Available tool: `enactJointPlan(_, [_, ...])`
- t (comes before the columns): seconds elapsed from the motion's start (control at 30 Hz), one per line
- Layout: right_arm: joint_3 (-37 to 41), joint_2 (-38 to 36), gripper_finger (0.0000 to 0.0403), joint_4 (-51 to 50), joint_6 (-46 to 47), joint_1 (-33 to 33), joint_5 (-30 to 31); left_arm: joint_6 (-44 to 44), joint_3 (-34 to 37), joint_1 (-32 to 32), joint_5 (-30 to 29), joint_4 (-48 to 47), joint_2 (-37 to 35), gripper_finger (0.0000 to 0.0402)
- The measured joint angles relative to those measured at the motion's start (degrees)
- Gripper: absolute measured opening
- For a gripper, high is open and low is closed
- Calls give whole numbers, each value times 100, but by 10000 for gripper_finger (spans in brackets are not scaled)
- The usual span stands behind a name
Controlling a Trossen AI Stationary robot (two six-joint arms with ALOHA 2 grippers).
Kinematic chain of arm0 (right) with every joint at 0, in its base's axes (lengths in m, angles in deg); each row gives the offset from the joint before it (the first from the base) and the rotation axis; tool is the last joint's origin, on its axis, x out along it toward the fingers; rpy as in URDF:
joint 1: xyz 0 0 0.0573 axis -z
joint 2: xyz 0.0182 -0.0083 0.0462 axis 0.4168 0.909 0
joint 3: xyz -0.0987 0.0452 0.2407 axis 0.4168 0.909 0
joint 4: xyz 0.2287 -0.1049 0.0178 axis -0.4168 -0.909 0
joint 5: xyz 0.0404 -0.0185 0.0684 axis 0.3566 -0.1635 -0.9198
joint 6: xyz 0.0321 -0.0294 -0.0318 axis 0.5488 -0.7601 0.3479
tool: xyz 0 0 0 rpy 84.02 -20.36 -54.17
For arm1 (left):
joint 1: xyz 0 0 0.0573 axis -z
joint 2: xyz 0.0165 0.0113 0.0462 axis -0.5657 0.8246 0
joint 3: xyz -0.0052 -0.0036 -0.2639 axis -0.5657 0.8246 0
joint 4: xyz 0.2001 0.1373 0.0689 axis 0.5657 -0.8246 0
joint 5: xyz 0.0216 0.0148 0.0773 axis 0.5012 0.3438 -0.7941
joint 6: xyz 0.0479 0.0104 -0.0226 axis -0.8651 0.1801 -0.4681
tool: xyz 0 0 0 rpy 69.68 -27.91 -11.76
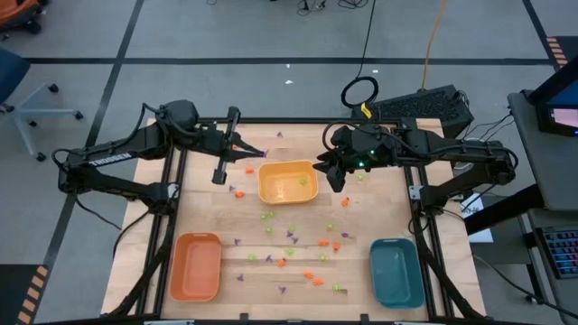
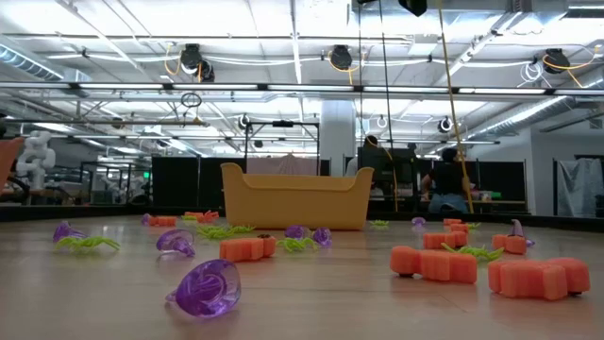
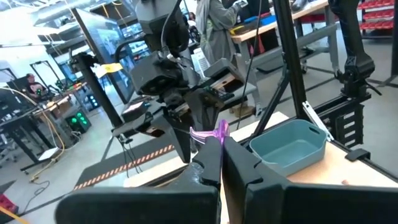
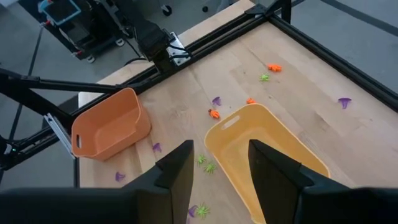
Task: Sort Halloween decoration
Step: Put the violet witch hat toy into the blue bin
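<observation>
Trouble would come if my left gripper (image 3: pixel 216 142), pinched shut on a purple decoration (image 3: pixel 211 132) by its thin edge, drops it before the yellow tray, while my right gripper (image 4: pixel 219 163) hangs empty and part-open over the yellow tray (image 4: pixel 273 163).

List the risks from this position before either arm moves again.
1. The left gripper pinches a purple piece only at its fingertips, raised near the yellow tray; a slip could drop it in the wrong place.
2. The right gripper hangs open over the yellow tray's rim; lowering may clip it.
3. Loose pieces crowd the table's middle and could be scattered.
</observation>
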Motion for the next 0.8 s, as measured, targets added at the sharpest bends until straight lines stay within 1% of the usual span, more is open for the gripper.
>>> enactJointPlan(0.07, [0, 0, 141, 0, 0, 0, 0, 50, 2, 16, 0, -1, 0, 0])
enactJointPlan(0.17, [0, 0, 141, 0, 0, 0, 0, 544, 2, 69, -33, 0, 0, 0])
enactJointPlan(0.43, [0, 0, 141, -2, -85, 0, 0, 3159, 7, 345, -355, -15, 44, 0])
enactJointPlan(0.63, [0, 0, 141, -2, -37, 0, -2, 4621, 9, 760, -410, -6, 189, 0])
enactJointPlan(0.7, [0, 0, 141, -1, 66, 0, -2, 5293, 7, 894, -500, 2, 253, 0])
enactJointPlan(0.8, [0, 0, 141, -2, 226, 0, -3, 5980, 7, 1048, -615, 22, 410, 0])
